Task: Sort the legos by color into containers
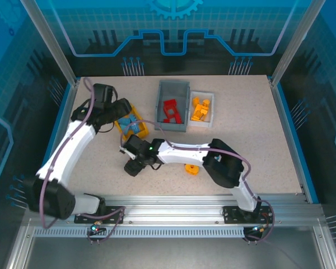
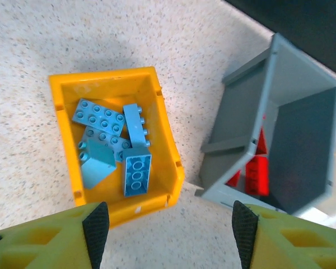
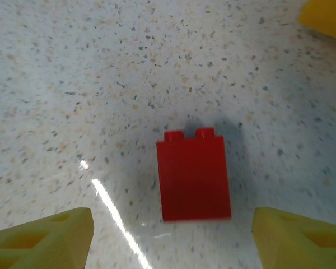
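Judged well along, not finished. Counted about five blue bricks [image 2: 115, 143] lying in the yellow bin [image 2: 64, 112], with several red bricks [image 1: 171, 111] in the grey bin [image 2: 285, 73] just beside it. Saw orange bricks [image 1: 200, 109] in the white bin [image 1: 211, 106] on the grey bin's other side. Found no colour mixed in any bin, as far as could be made out.

Spotted two strays on the speckled table [image 3: 73, 84]: a red brick [image 3: 194, 176], two studs showing at its far edge, and an orange brick [image 1: 191, 168] just beside the right arm [image 1: 185, 150], well apart from the white bin.

Saw the right gripper [image 3: 171, 235] poised over the red brick, fingers spread wide to either side, touching nothing, carrying nothing. Saw the left gripper [image 2: 168, 230] hanging above the far end of the yellow bin, fingers likewise apart and empty.

Could not rule out further bricks hidden under the arms. Reckoned what remained as: red brick to the grey bin, orange brick to the white bin.
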